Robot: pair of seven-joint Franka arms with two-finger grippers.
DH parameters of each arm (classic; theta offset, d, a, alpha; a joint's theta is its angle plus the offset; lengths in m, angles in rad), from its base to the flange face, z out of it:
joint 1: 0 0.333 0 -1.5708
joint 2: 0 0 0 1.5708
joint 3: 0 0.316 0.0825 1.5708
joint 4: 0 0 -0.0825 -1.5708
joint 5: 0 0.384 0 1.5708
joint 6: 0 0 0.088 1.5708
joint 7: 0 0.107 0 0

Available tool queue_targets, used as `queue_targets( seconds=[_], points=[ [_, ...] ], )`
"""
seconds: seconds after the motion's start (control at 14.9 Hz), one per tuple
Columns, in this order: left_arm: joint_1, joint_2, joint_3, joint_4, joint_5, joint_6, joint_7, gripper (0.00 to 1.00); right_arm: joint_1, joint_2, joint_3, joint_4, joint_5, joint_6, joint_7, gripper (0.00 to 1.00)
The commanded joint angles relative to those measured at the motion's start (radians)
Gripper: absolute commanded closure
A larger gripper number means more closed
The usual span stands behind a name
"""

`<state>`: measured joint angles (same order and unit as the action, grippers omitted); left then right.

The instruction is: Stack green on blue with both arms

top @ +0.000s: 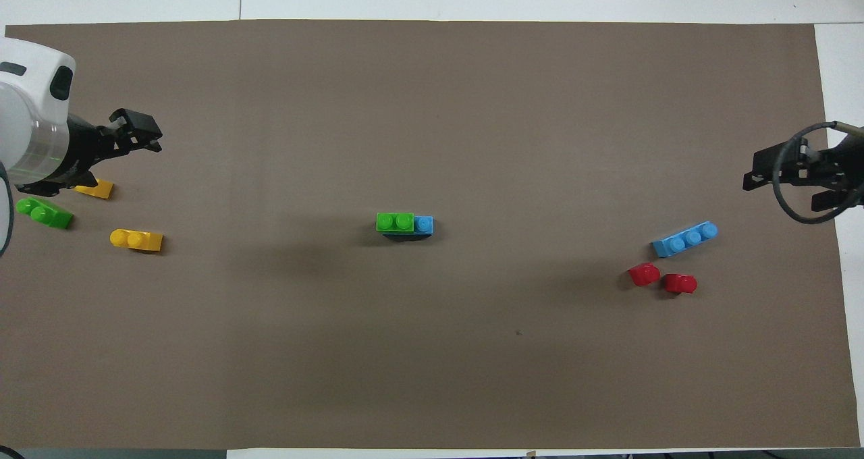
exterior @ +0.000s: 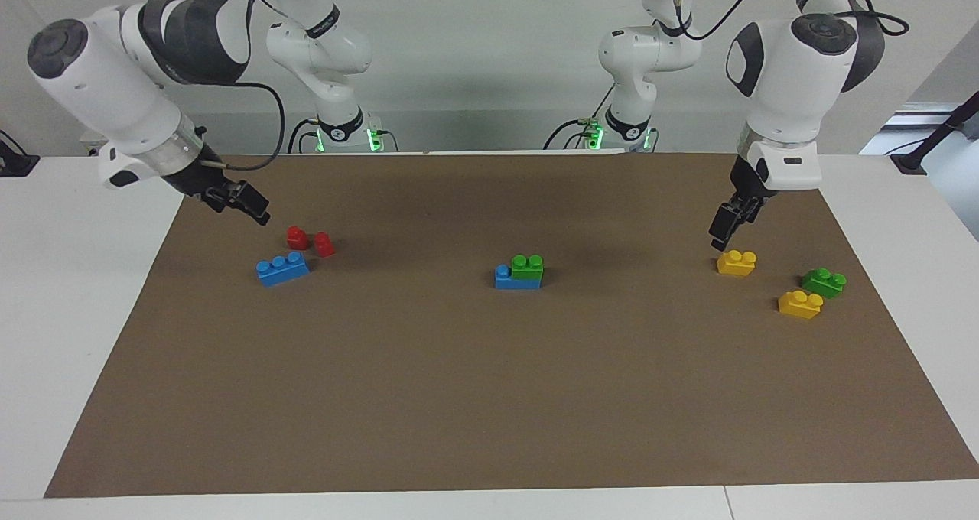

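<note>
A green two-stud brick [exterior: 528,266] sits on one end of a blue brick [exterior: 503,278] at the middle of the mat; one blue stud stays uncovered. The overhead view shows the same green [top: 395,222] on blue [top: 423,225]. A second blue brick [exterior: 282,268] lies at the right arm's end, by the red pieces. A second green brick [exterior: 824,281] lies at the left arm's end beside two yellow bricks. My left gripper [exterior: 723,231] hangs empty high over the mat. My right gripper [exterior: 256,206] hangs empty over the mat beside the red pieces.
Two small red pieces [exterior: 297,237] [exterior: 324,244] stand just nearer to the robots than the second blue brick. Another yellow brick [exterior: 800,303] lies farther from the robots than the second green. A brown mat [exterior: 489,398] covers the white table.
</note>
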<state>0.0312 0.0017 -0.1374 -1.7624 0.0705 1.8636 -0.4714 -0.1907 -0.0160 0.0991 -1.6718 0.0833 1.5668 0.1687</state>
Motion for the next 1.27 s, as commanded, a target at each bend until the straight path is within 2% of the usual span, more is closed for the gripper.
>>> queue_targets(
  seconds=[0.0,0.13,0.34,0.6,1.21],
  points=[
    [0.021,0.001,-0.004,0.076,-0.038,-0.122,0.203,0.0,0.007,-0.033,0.014,0.021,-0.048,-0.051,-0.095,0.0],
    [0.029,0.004,-0.005,0.122,-0.05,-0.214,0.276,0.0,0.013,-0.033,0.016,0.023,-0.071,-0.057,-0.187,0.0],
    [0.026,-0.006,-0.007,0.135,-0.055,-0.308,0.326,0.0,0.019,-0.025,0.014,0.021,-0.08,-0.036,-0.186,0.0],
    [0.027,-0.009,-0.008,0.135,-0.055,-0.314,0.352,0.0,0.017,-0.021,0.014,0.018,-0.108,0.001,-0.181,0.01],
    [0.03,-0.008,-0.005,0.136,-0.09,-0.273,0.436,0.0,0.014,-0.019,0.014,0.018,-0.094,-0.001,-0.164,0.01]
  ],
)
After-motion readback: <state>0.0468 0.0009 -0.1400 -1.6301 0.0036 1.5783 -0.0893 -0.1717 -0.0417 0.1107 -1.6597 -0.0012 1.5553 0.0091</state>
